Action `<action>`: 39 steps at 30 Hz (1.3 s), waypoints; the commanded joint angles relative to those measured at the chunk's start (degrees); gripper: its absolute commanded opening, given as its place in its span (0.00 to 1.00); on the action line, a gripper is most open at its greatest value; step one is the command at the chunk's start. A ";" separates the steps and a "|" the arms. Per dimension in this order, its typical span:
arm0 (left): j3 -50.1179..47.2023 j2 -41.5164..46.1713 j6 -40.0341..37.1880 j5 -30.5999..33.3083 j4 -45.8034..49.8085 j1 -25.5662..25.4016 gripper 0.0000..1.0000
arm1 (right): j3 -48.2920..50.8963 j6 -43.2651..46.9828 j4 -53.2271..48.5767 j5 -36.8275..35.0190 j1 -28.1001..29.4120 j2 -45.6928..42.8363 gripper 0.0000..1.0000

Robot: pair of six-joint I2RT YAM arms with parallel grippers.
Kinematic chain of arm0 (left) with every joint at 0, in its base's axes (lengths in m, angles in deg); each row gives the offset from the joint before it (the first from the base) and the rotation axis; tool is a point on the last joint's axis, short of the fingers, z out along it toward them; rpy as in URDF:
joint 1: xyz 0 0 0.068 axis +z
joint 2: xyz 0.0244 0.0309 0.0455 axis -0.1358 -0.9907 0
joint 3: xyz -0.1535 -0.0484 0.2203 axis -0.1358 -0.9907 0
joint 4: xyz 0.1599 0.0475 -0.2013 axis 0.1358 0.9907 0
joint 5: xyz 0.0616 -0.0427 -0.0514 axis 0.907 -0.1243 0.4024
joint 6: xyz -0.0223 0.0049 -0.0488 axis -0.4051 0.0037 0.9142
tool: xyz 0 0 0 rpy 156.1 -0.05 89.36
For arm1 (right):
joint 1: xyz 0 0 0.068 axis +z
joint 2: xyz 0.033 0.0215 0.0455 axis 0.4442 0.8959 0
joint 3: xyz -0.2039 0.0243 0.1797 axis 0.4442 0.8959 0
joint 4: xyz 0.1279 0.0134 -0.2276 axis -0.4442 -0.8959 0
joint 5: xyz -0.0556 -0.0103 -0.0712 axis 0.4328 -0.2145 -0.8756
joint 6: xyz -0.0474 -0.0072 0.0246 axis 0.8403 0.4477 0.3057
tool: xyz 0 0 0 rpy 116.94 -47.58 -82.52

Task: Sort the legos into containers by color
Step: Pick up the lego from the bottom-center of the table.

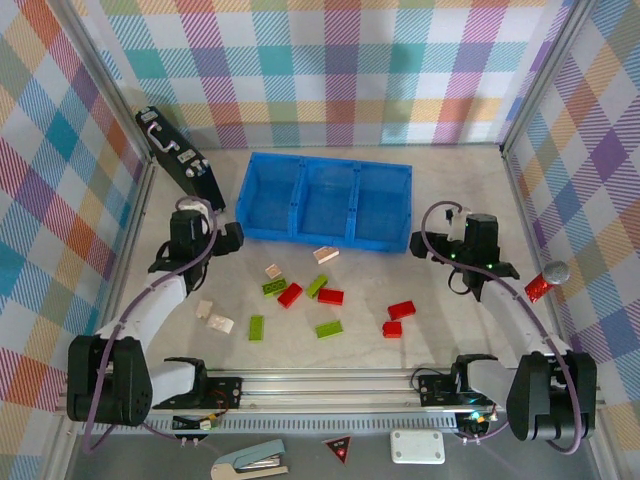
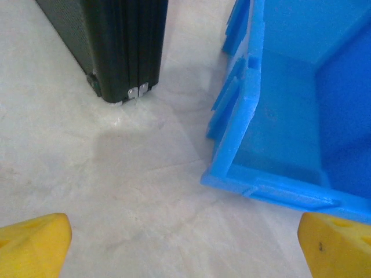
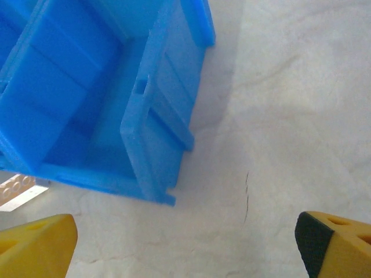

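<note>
The small rectangular plastic legos (image 1: pixel 290 295) lie loose on the pale table (image 1: pixel 440 340) just in front of the long bright blue plastic tray (image 1: pixel 380 240), none sorted yet. I count four red, four lime green and four cream, twelve in all, against three empty compartments, one per colour I'd judge. My left gripper (image 2: pixel 185 246) hangs by the tray's left end and my right gripper (image 3: pixel 185 246) by its right end. Each has its yellow fingers spread wide and holds nothing, moving clear of the pile, I reckon. A black rectangular case (image 1: pixel 178 158) sits far left.
</note>
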 commanded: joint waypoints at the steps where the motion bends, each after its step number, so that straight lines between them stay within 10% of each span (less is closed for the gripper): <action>1: 6.14 1.95 3.11 0.77 15.99 -0.39 1.00 | -3.43 -6.37 -12.88 -0.45 1.05 -2.09 0.95; 17: 19.44 0.90 -4.56 -5.64 35.87 -0.38 1.00 | -7.67 -18.97 -36.37 -5.92 11.32 -2.33 0.75; 39: 15.80 1.00 -9.88 -7.17 31.81 0.24 1.00 | -12.57 -13.48 -38.01 -10.31 25.64 16.42 0.86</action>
